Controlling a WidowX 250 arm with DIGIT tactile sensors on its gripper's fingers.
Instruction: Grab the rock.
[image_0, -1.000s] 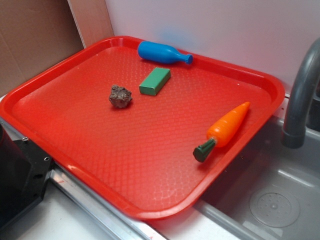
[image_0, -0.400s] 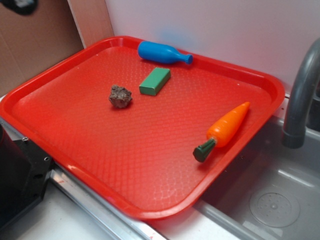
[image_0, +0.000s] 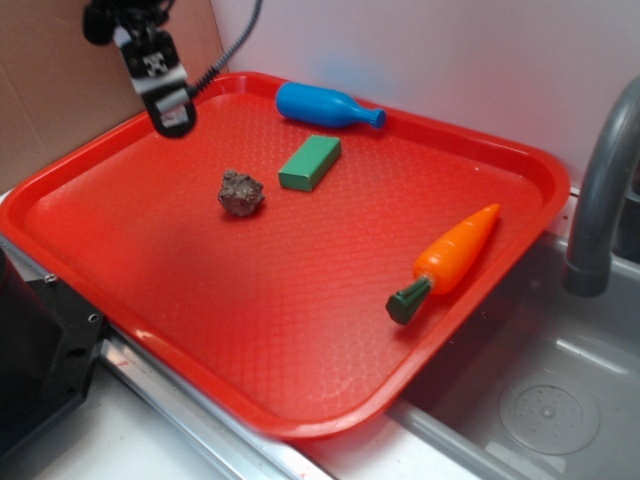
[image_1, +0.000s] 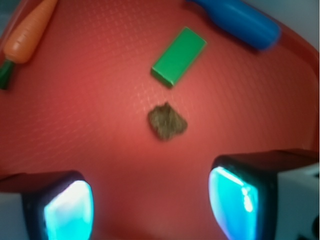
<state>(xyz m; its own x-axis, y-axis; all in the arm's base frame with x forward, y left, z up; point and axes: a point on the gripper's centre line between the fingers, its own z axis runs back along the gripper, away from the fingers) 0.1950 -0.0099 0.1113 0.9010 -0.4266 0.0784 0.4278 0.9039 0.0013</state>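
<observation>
Rock (image_0: 241, 192) sits loose on red tray (image_0: 300, 330), just beside green block (image_0: 309, 162). Gripper (image_1: 150, 200) raised, jaws spread wide, nothing held. Rock lies ahead of jaws, approx. centred btwn them; no clear long axis.

Behind your tray, a pale wall (image_0: 450, 60) meets brown cardboard (image_0: 60, 90) at left; a grey sink (image_0: 540, 400) and faucet (image_0: 600, 200) sit at right.
</observation>
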